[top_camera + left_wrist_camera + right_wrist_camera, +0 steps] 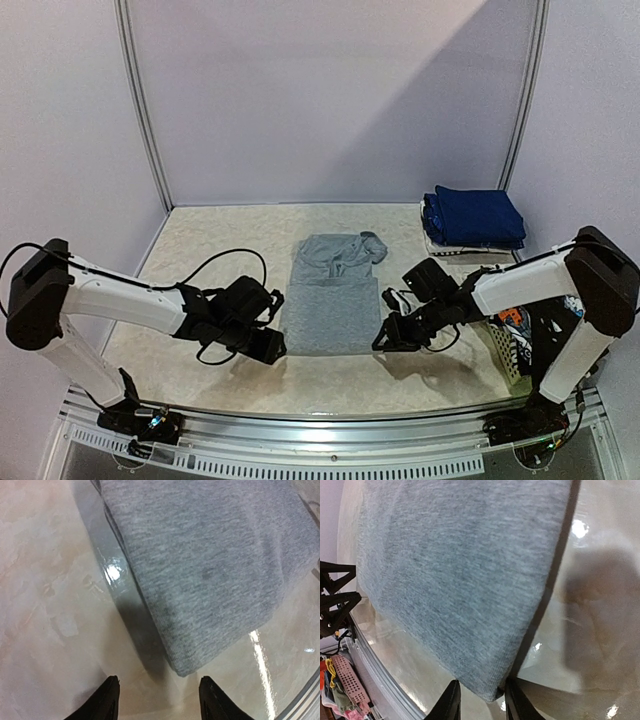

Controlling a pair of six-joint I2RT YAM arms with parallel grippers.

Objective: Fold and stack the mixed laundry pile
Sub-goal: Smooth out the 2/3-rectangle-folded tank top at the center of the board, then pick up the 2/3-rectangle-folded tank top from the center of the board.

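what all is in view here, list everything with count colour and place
grey shirt: 1, grey, partly folded, middle of table
navy blue pieces: one folded stack, count unclear, navy, far right corner
basket: 1, white lattice plastic, right edge by the right arm
printed cloth: count unclear, orange and white, in the basket
table: 1, beige marbled
left gripper: 1, black, open, at shirt's near left corner
right gripper: 1, black, open, straddling shirt's near right corner

The grey shirt (pixel 215 565) lies folded on the glossy table (pixel 50 605), 1 rounded corner pointing at the left gripper (pixel 159 692). Its 2 dark fingers (pixel 107 700) stand apart, holding nothing.
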